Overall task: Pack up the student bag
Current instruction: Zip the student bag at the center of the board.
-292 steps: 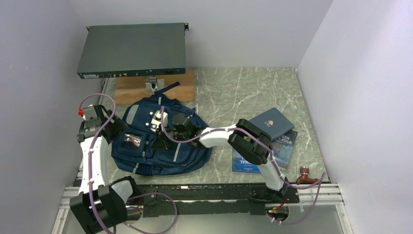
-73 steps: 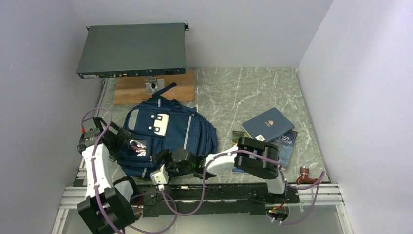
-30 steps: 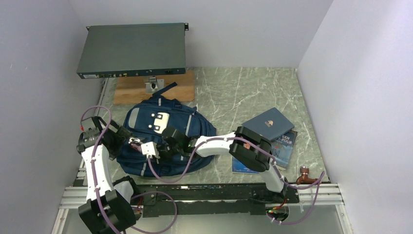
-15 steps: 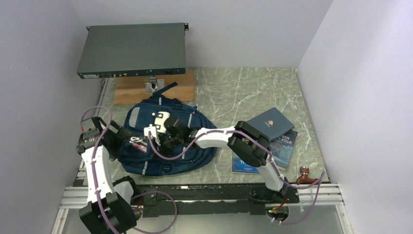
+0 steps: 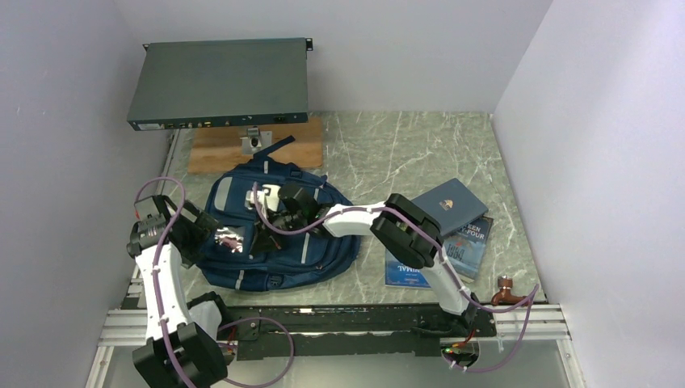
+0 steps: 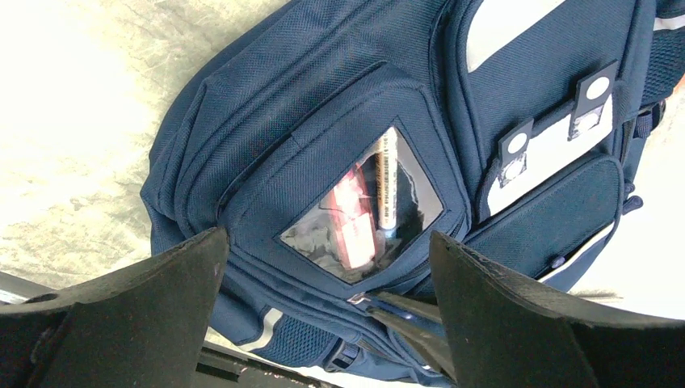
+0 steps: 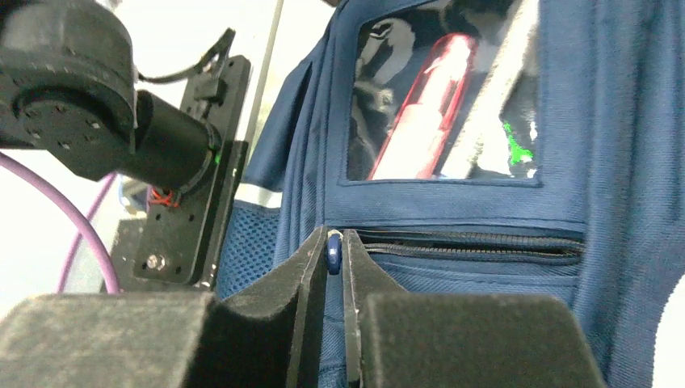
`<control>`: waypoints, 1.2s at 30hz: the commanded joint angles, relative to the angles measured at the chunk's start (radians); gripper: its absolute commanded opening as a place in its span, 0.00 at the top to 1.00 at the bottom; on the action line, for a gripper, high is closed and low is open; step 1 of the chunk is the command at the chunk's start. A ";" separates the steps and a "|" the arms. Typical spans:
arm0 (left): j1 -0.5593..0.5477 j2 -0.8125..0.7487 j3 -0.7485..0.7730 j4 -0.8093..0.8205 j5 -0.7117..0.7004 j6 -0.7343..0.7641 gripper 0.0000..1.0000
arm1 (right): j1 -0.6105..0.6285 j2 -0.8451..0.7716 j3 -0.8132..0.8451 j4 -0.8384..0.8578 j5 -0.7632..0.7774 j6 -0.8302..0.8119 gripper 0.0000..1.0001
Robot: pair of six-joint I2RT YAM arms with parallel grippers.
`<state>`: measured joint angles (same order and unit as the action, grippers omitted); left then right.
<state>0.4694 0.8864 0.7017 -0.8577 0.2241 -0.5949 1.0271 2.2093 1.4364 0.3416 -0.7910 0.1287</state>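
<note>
The student bag, navy with grey stripes, lies flat at the table's left. Its clear window pocket shows pens and a red item inside. My right gripper reaches across the bag's front; in the right wrist view it is shut on a small blue zipper pull at the end of a zipper just below that pocket. My left gripper hangs at the bag's left side, and in the left wrist view it stands wide open above the fabric, holding nothing.
Three books lie overlapping to the right of the bag. A dark rack unit stands over a wooden board at the back left. A copper-coloured fitting sits at the front right corner. White walls close in both sides.
My right gripper has moved over the bag's front, away from the near edge, and its jaws have closed onto the zipper pull. The left arm has stayed in place.
</note>
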 commanded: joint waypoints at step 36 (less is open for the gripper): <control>-0.065 -0.245 -0.273 0.080 0.146 -0.266 0.52 | -0.022 -0.152 -0.065 0.086 0.140 0.221 1.00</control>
<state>0.3885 0.6102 0.4511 -0.8719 0.3473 -0.8520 1.0092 2.1361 1.3735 0.4065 -0.6876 0.4019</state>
